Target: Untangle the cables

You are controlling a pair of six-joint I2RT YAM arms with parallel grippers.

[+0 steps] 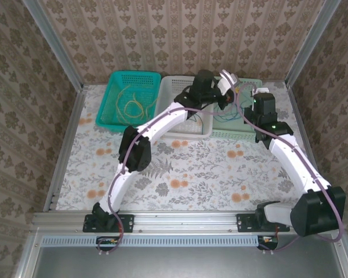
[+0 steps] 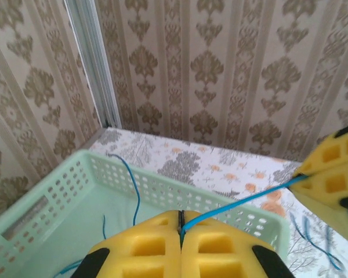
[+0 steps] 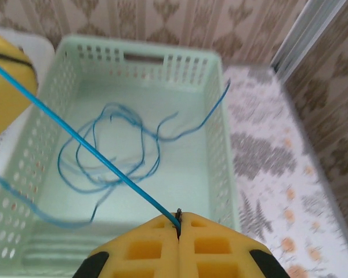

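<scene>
A thin blue cable (image 2: 243, 200) stretches taut between my two grippers, above the mint basket (image 1: 243, 134) at the back right. My left gripper (image 2: 181, 215) is shut on one end, its yellow fingers pressed together high over the basket. My right gripper (image 3: 178, 216) is shut on the same blue cable (image 3: 81, 139), which runs up and left. Several more blue cables (image 3: 110, 150) lie looped on the mint basket's floor, and one hangs over its right wall (image 3: 220, 145). In the top view the left gripper (image 1: 227, 81) and right gripper (image 1: 256, 91) are close together.
A teal basket (image 1: 112, 87) at the back left holds coiled yellow cables (image 1: 133, 103). A white basket (image 1: 175, 86) stands between the two others, under the left arm. The patterned walls are close behind the baskets, with a metal corner post (image 2: 95, 69) nearby.
</scene>
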